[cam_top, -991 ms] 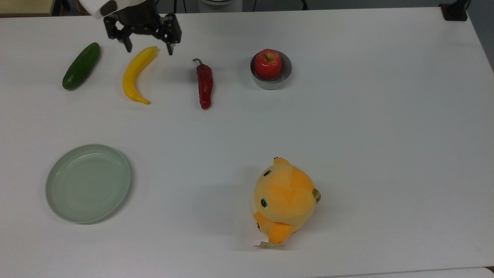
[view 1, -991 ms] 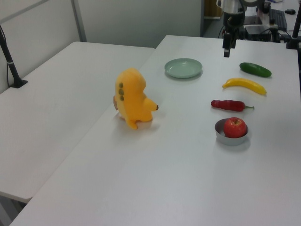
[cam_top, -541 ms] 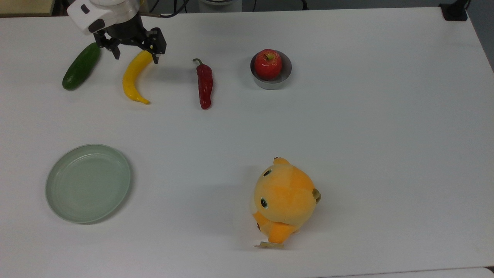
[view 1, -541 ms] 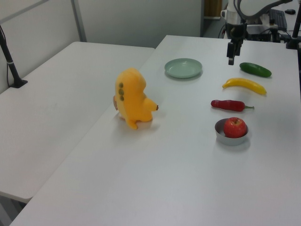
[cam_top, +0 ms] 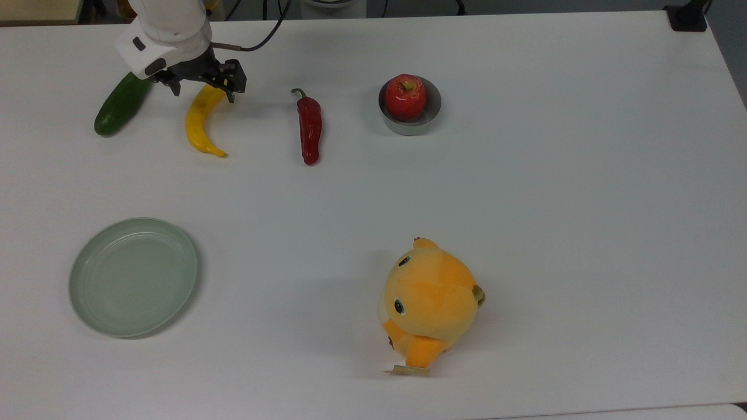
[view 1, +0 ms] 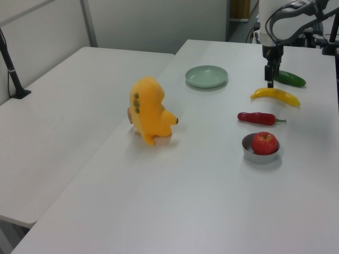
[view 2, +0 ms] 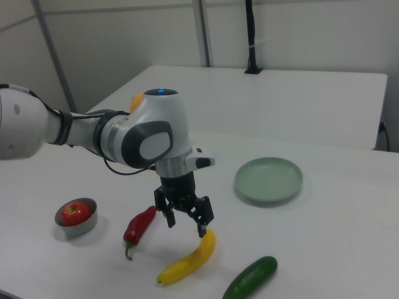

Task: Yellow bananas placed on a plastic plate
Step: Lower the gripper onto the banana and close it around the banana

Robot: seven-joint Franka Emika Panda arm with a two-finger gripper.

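The yellow banana (cam_top: 200,123) lies on the white table between a cucumber and a chili; it also shows in the left view (view 1: 276,95) and the right view (view 2: 187,259). My gripper (cam_top: 203,91) hangs open low over the banana's far end, the fingers still above it and nothing held. In the right view the gripper (view 2: 186,225) is just above the banana's tip. The pale green plastic plate (cam_top: 133,277) sits empty near the top view's lower left, well apart from the gripper (view 1: 270,82); it shows again in the left view (view 1: 206,76) and the right view (view 2: 269,179).
A dark green cucumber (cam_top: 121,104) lies close to the gripper on the top view's left. A red chili (cam_top: 309,126) lies on the banana's other side. Further right is a red apple in a small metal bowl (cam_top: 429,116). An orange plush toy (cam_top: 429,303) sits near the table's front.
The gripper has come down and shifted toward the top view's left, from behind the banana to low over its far end. It stays open. The objects have not moved.
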